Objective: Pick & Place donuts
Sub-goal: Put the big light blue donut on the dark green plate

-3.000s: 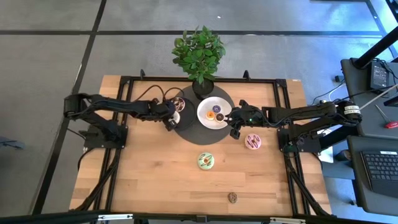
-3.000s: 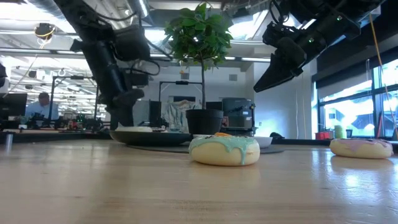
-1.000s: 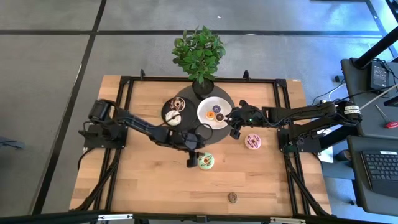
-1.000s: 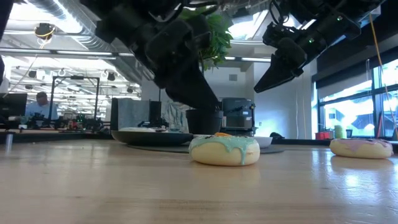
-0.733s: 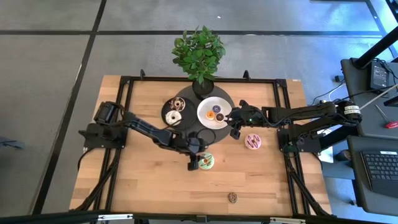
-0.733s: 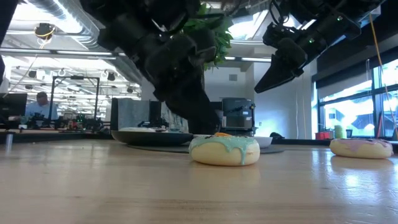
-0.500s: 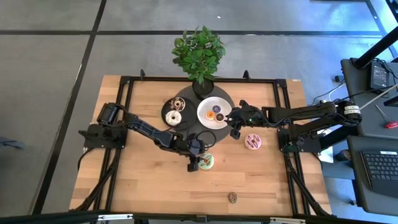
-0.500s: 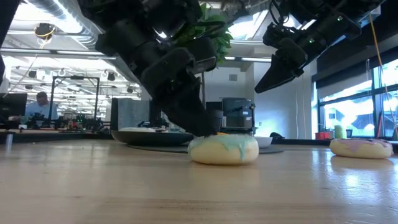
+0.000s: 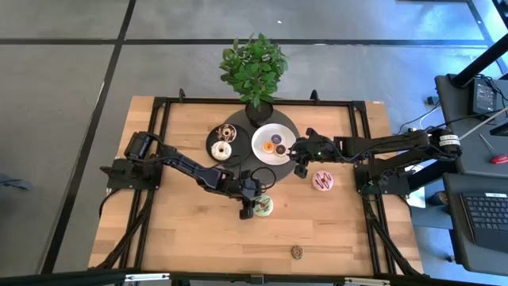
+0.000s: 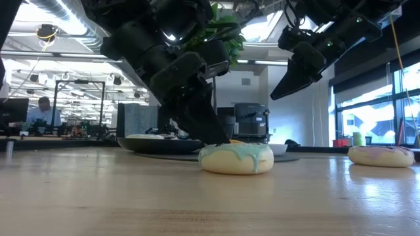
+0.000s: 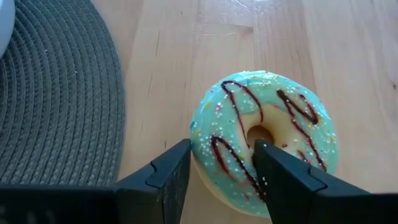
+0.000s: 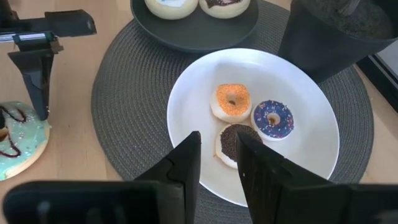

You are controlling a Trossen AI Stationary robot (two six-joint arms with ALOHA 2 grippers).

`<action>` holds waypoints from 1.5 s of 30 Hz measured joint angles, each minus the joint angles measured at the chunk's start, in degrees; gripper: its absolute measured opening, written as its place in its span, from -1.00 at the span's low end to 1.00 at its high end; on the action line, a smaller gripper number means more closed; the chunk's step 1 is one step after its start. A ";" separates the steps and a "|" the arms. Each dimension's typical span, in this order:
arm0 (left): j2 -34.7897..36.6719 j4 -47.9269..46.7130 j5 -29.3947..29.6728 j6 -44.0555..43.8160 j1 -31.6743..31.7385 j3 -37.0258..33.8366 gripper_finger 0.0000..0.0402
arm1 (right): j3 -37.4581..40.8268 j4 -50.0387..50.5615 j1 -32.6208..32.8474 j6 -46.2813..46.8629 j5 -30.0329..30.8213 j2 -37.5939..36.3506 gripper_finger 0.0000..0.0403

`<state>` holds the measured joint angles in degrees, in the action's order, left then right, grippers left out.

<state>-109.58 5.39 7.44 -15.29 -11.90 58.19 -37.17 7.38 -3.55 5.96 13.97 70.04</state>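
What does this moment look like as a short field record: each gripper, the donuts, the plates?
left gripper: open, fingers straddling one side of the green-frosted ring donut on the wooden table
right gripper: hovering over the round white plate
white plate: three small donuts, orange, blue, dark brown
round black plate: two donuts
pink-frosted donut: on the table, untouched

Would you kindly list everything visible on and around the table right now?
Green donut: one, mint frosting with brown drizzle, bare wood near the mat.
Pink donut: one, right side of table.
Tiny brown donut: one, near the front edge.
White plate: one, on the mat, holding three small donuts: orange, blue, chocolate.
Black plate: one, on the mat, holding two donuts.
Round mat: one, grey.
Potted plant: one, green, back edge.
Left gripper: open, straddling one side of the green donut's ring.
Right gripper: hovering beside the white plate.
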 joint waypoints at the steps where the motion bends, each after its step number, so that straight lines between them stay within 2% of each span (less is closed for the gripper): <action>1: 0.00 0.02 -0.02 0.00 0.00 0.00 -0.16 | 0.00 0.02 0.00 0.00 -0.01 0.00 -0.48; 6: 0.00 0.00 -0.07 0.00 -0.03 -0.02 -0.31 | 0.00 0.11 -0.01 0.00 0.00 0.00 -0.48; 14: 1.29 -0.77 -0.19 -0.44 0.29 -0.13 -0.70 | 0.00 0.20 0.00 0.00 0.01 0.00 -0.48; 17: 3.26 -2.08 -2.17 -0.28 0.94 -0.13 -0.85 | 0.00 0.29 0.00 -0.02 -0.01 0.00 -0.48; 22: 10.39 -11.05 -3.78 2.24 3.61 -0.13 -0.96 | 0.00 0.34 -0.01 -0.01 0.01 0.00 -0.48; 25: 16.16 -18.71 -0.10 3.03 6.40 -0.21 -0.92 | 0.00 0.44 0.00 0.00 -0.01 0.00 -0.48; 30: 25.22 -22.24 4.23 3.05 13.43 -4.02 -0.93 | 0.00 0.33 0.00 -0.06 -0.01 0.00 -0.48; 34: 29.19 -18.52 4.74 1.75 20.51 -9.25 -0.95 | 0.00 0.19 0.00 -0.08 0.00 0.00 -0.48; 40: 28.31 -4.71 -2.88 -0.65 30.05 -17.54 -0.95 | 0.00 -0.32 0.00 -0.15 -0.01 0.00 -0.48; 45: 26.31 1.29 -7.91 -0.79 34.46 -20.33 -0.95 | 0.00 -0.35 0.00 -0.19 0.01 0.00 -0.48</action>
<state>-83.27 6.68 -0.47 -16.08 22.56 37.87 -37.17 7.03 -3.55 5.77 13.98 70.04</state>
